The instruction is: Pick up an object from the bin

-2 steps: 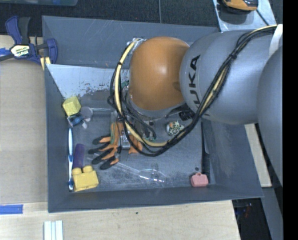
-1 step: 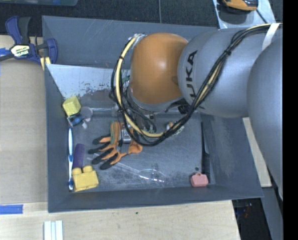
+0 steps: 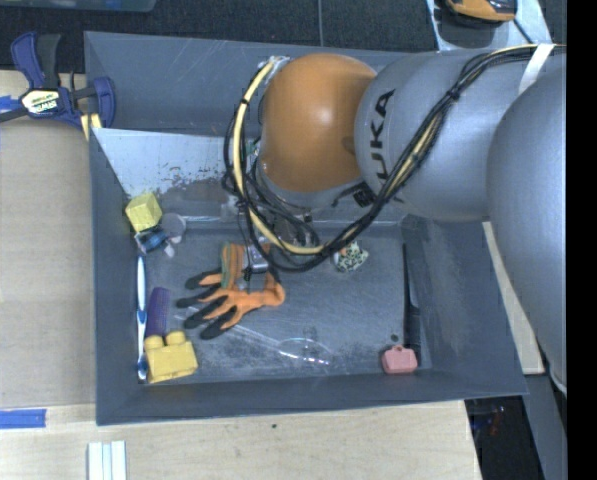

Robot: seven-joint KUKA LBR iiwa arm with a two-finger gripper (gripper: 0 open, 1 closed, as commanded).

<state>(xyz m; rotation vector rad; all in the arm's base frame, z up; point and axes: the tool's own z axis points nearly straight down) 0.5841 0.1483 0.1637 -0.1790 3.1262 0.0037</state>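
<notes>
The gripper (image 3: pixel 250 266) is hanging over one orange-and-black glove (image 3: pixel 233 304) left of the bin's (image 3: pixel 278 396) centre; the claw's state cannot be told. One speckled ball (image 3: pixel 351 258) is lying just beside it. Two yellow blocks are sitting by the left wall: rear block (image 3: pixel 143 211), front block (image 3: pixel 168 358). One pink block (image 3: pixel 399 360) is occupying the front right corner.

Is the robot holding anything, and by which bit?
It cannot be told. The gripper sits right above the black-tipped orange rubber glove, but the arm hides any hold.

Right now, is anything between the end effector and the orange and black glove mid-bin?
Nothing visible does. The end effector hangs right over the upper edge of the glove; the speckled ball and yellow block lie off to either side.
</notes>
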